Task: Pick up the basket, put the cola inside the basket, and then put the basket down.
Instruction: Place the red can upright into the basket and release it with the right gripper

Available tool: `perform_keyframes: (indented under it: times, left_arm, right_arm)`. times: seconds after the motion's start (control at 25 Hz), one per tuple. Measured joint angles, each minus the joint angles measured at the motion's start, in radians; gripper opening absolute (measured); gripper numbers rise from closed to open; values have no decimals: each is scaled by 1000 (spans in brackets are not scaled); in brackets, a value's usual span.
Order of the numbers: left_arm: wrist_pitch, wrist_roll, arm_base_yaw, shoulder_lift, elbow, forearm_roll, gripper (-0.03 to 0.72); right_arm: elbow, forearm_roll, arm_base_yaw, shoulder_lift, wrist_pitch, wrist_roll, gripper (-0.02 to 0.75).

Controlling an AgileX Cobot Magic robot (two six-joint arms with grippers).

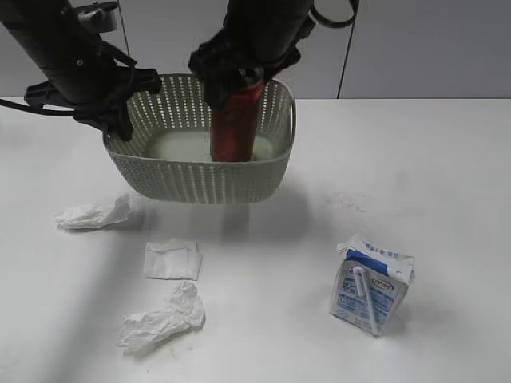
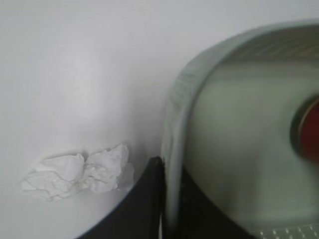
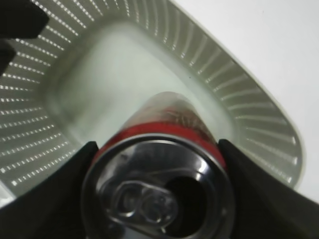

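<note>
The pale green slotted basket [image 1: 200,179] is held off the table, a shadow below it. My left gripper [image 1: 120,112] is shut on the basket's left rim, which runs between its fingers in the left wrist view [image 2: 172,199]. My right gripper [image 1: 235,80] is shut on the red cola can [image 1: 234,124], which stands upright inside the basket, its base near the floor. In the right wrist view the can's silver opened top [image 3: 157,194] sits between both fingers, above the basket floor [image 3: 114,74]. A red edge of the can shows in the left wrist view [image 2: 310,129].
A white-and-blue milk carton [image 1: 371,287] stands at the front right. Crumpled white tissues lie at the left [image 1: 92,214], front left [image 1: 160,321] and between them [image 1: 172,259]; one shows in the left wrist view [image 2: 79,172].
</note>
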Motion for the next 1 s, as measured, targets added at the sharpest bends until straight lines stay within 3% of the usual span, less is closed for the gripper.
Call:
perform_keyframes:
  times: [0.32,0.52,0.76,0.88,1.0]
  left_arm:
    - [10,17,0,3,1,21,2]
    - [12,22,0,3,1,16,2]
    - [12,22,0,3,1,15,2]
    - [12,22,0,3,1,14,2]
    - [11,22,0,7,1,-17,2]
  right_arm:
    - [-7,19,0,20,-1,0,503]
    - [-11,28,0,18,6,0,638]
    - [-12,29,-15,-58,-5,0,656]
    - [-14,29,-63,-118,-16,0,656]
    - [-16,27,-166,-172,-3,4,650]
